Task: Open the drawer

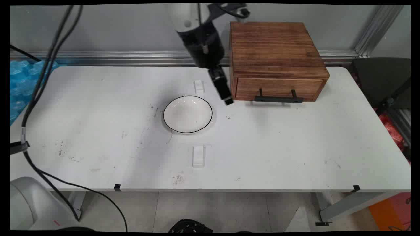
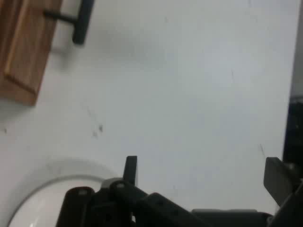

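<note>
My black gripper [image 1: 228, 99] hangs low over the white table [image 1: 295, 147], between a white bowl with a thin black rim [image 1: 187, 114] and a wooden drawer box [image 1: 275, 55]. It is just past the bowl's far right rim and just left of the box's front corner. The drawer is closed, with a black bar handle [image 1: 278, 98]. In the hand view the gripper [image 2: 204, 172] is open, its fingers wide apart over bare table with nothing between them. The bowl [image 2: 33, 203] lies at the lower left there, and the drawer front [image 2: 21, 52] and handle [image 2: 81, 21] at the upper left.
Two small white blocks are fixed to the table, one behind the bowl [image 1: 199, 87] and one in front of it [image 1: 198, 156]. Black cables [image 1: 36, 88] hang at the left. Blue plastic wrap [image 1: 23, 82] lies beyond the left edge, and a dark chair [image 1: 382, 78] stands at the right.
</note>
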`<act>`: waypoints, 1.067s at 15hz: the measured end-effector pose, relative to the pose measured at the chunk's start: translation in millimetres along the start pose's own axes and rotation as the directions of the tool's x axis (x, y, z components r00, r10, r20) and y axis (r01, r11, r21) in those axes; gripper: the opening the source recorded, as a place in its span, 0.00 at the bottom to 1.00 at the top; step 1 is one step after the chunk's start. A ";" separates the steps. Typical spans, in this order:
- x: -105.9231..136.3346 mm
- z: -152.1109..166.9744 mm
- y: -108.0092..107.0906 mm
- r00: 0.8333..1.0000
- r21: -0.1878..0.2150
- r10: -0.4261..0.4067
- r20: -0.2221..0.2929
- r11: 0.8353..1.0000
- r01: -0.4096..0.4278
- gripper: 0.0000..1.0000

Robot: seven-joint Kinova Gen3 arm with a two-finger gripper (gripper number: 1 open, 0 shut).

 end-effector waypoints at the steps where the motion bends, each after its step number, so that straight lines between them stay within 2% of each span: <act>1: 4.8 5.8 -0.5 1.000 0.003 -0.002 -0.009 1.000 0.002 1.00; 4: 33.0 44.2 -4.2 0.998 0.033 0.006 -0.056 0.999 -0.004 1.00; 6: 44.8 62.6 -6.0 0.997 0.046 0.022 -0.069 0.999 -0.019 1.00; 11: 70.0 110.1 -9.3 0.994 0.076 0.077 -0.078 0.995 -0.071 1.00; 13: 83.5 140.3 -11.3 0.992 0.098 0.096 -0.078 0.991 -0.088 1.00; 16: 93.1 161.5 -13.3 0.991 0.117 0.108 -0.076 0.988 -0.098 1.00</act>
